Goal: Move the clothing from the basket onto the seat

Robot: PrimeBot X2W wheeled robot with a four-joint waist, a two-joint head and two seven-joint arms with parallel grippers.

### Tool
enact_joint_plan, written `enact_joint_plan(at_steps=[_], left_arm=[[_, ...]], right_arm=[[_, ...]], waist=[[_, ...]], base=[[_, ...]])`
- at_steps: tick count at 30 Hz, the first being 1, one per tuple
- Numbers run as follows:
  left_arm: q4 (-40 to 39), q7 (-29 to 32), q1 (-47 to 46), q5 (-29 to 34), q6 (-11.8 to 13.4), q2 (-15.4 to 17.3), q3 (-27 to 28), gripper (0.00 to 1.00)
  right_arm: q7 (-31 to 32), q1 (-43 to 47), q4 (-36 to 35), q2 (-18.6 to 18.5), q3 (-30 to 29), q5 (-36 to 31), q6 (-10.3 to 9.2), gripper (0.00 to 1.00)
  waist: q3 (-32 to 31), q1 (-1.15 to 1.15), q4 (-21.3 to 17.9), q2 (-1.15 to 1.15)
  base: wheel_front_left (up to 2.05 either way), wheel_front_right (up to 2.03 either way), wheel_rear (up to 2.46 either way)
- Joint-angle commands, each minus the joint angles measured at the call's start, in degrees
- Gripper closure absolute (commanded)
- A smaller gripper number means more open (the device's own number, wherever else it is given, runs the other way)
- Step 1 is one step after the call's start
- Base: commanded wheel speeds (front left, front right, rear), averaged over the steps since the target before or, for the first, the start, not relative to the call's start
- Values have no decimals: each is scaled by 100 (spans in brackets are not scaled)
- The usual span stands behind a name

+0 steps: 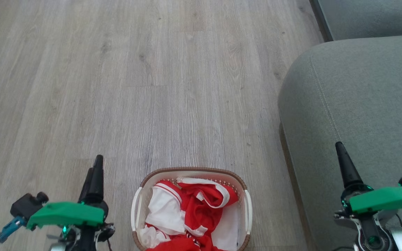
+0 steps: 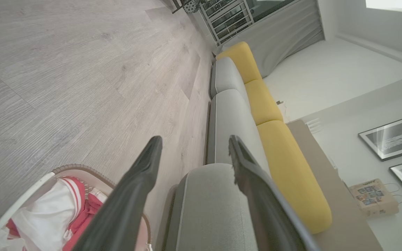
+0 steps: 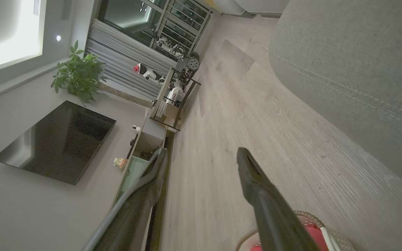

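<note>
Left gripper (image 2: 194, 144) and right gripper (image 3: 201, 153) both spread wide, holding nothing; red-and-white clothing (image 1: 194, 205) lies heaped in the basket (image 1: 136, 209), between the two finger pairs; the seat (image 1: 361, 97) lies by the right fingers.

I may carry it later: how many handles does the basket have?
2. Left handle on the basket's left side, right handle on its right side, toward the seat. Near end is cropped.

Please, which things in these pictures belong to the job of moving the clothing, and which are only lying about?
For the job: clothing, basket holding it, seat.
Lying about: yellow cushions, potted plant, black screen, framed pictures.
</note>
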Motion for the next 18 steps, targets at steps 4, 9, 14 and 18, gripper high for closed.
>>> enact_joint_plan(at_steps=[4, 9, 14, 18], left_arm=[[-234, -106, -331, 398, 66, 63, -31, 0], [-271, -190, -356, 894, 175, 66, -151, 0], [-287, -290, -372, 1413, 291, 69, -261, 0], [-308, -358, -376, 1736, 369, 71, -312, 0]], right_arm=[[-122, -330, -286, -170, 95, -374, 0, 0], [-206, -345, -348, -191, 104, -902, 0, 0], [-308, -337, -341, -193, 118, -1417, 0, 0], [-375, -349, -324, -167, 101, -1731, -1, 0]], waist=[[7, 0, 4, 0], [14, 0, 4, 0], [15, 0, 9, 0], [18, 0, 10, 0]], base=[[0, 0, 0], [0, 0, 0], [0, 0, 0], [0, 0, 0]])
